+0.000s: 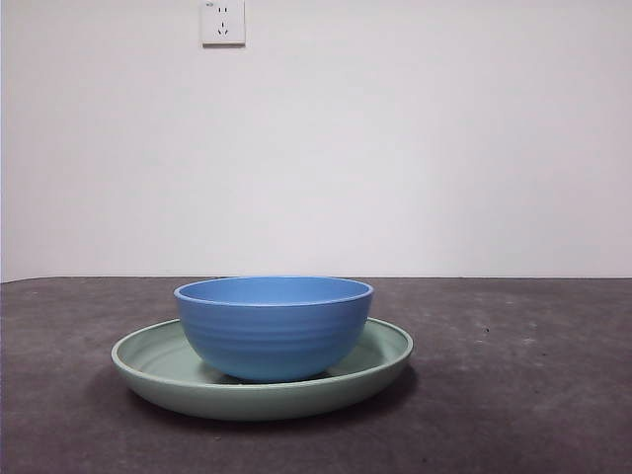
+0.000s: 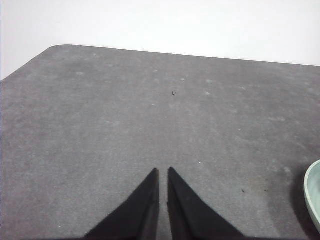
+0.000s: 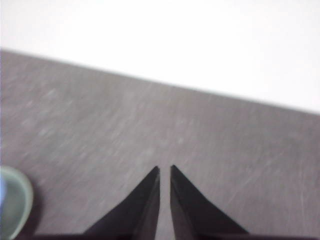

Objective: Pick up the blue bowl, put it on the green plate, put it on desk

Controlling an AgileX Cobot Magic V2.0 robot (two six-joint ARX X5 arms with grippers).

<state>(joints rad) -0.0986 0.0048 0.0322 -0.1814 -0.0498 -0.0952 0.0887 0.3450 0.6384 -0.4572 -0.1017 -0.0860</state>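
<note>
The blue bowl (image 1: 274,327) stands upright inside the green plate (image 1: 158,366), which rests on the desk (image 1: 513,385) in the middle of the front view. Neither arm shows in that view. My left gripper (image 2: 163,171) is shut and empty over bare desk, with a sliver of the green plate (image 2: 314,197) off to one side. My right gripper (image 3: 164,168) is also shut and empty above the desk, and the green plate's rim (image 3: 17,202) shows at the edge of its view with a trace of blue beside it.
A white wall with a power socket (image 1: 222,22) stands behind the desk. The desk's rounded far corner (image 2: 55,48) shows in the left wrist view.
</note>
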